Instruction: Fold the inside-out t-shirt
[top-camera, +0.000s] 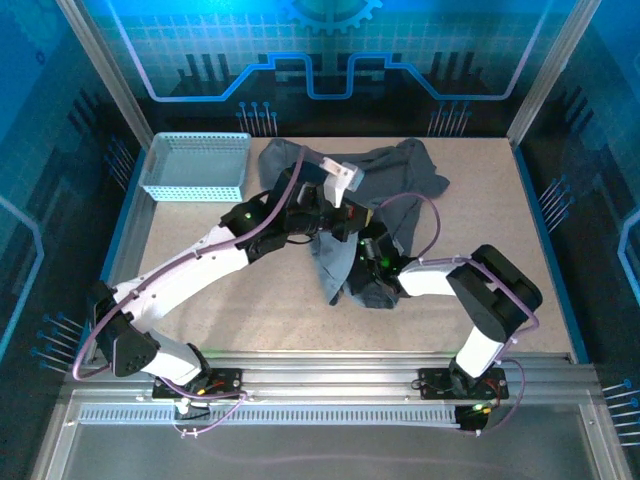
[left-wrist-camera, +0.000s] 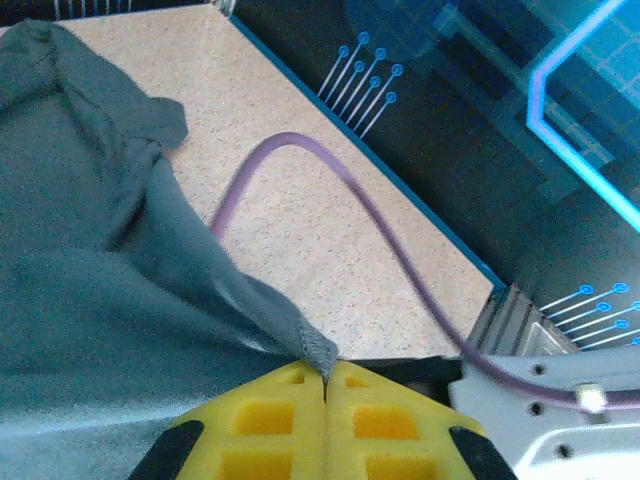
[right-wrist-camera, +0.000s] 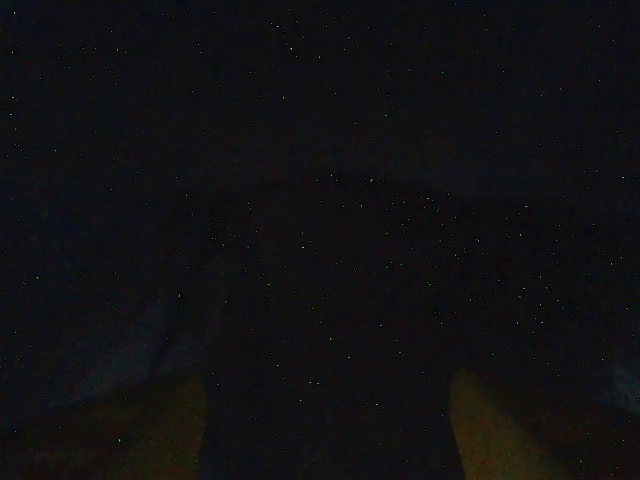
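The overhead view is sharp and evenly lit, with blue glow off the back wall (top-camera: 330, 60) and soft shadows on the table (top-camera: 250, 300). The left wrist view is bright, its yellow fingers (left-wrist-camera: 270, 430) slightly blurred. The right wrist view is nearly black and grainy, 2 fingers (right-wrist-camera: 180, 420) barely visible.

the tabletop (top-camera: 200, 300) is speckled beige and matte, lit evenly from above, with soft shadows. a blue strip (top-camera: 120, 230) edges its left and right sides. behind it stands a back wall (top-camera: 200, 60) of dark blue panel, printed with glowing cyan circuit lines and a gear (top-camera: 332, 10) at top centre. the side walls (top-camera: 40, 200) carry the same dark print, with cyan outlines and dotted traces. slanting aluminium posts (top-camera: 105, 70) frame the back corners. silver rails (top-camera: 330, 372) run along the near edge, with a grey panel (top-camera: 320, 450) below them. in the left wrist view the tabletop meets a dark wall with bright cyan lines.
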